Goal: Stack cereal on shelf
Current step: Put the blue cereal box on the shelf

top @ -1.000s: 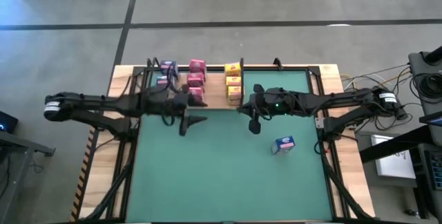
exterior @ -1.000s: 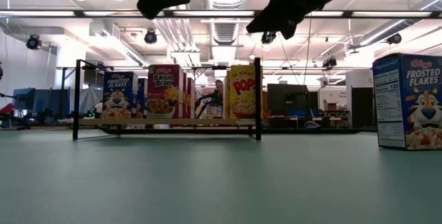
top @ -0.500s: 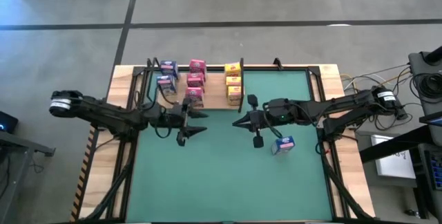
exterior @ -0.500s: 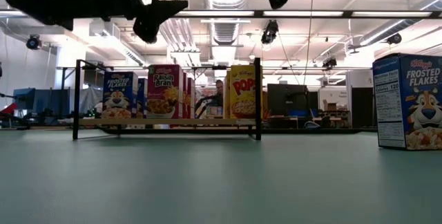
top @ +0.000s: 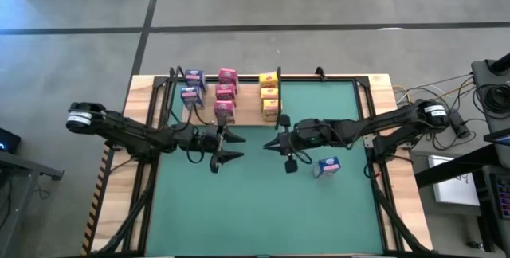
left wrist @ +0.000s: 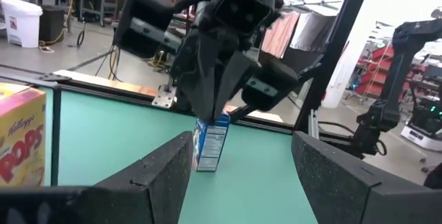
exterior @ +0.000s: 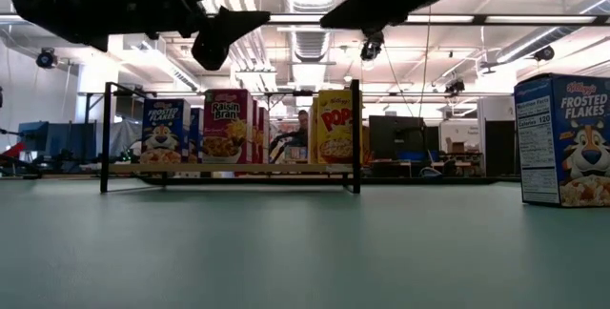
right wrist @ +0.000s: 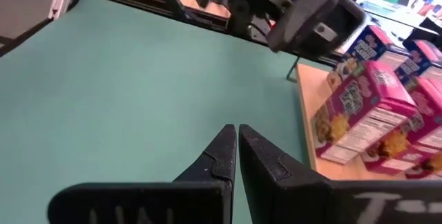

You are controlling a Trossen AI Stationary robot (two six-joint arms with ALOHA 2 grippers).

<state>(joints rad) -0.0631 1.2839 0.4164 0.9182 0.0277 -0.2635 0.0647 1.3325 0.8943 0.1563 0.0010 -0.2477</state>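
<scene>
While viewing from above: we see eight boxes on the shelf (top: pixel 239 111) at 12 o'clock.
Low view only: lone blue box (exterior: pixel 562 139) upright, long axis vertical, front facing us.
Left gripper (top: pixel 232 146): jaws spread, empty.
Right gripper (top: pixel 272 145): jaws pressed together.

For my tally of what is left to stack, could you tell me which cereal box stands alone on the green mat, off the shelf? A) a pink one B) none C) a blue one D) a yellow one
C: a blue box stands alone on the green mat, near the right gripper; the other boxes are on the shelf.
</scene>
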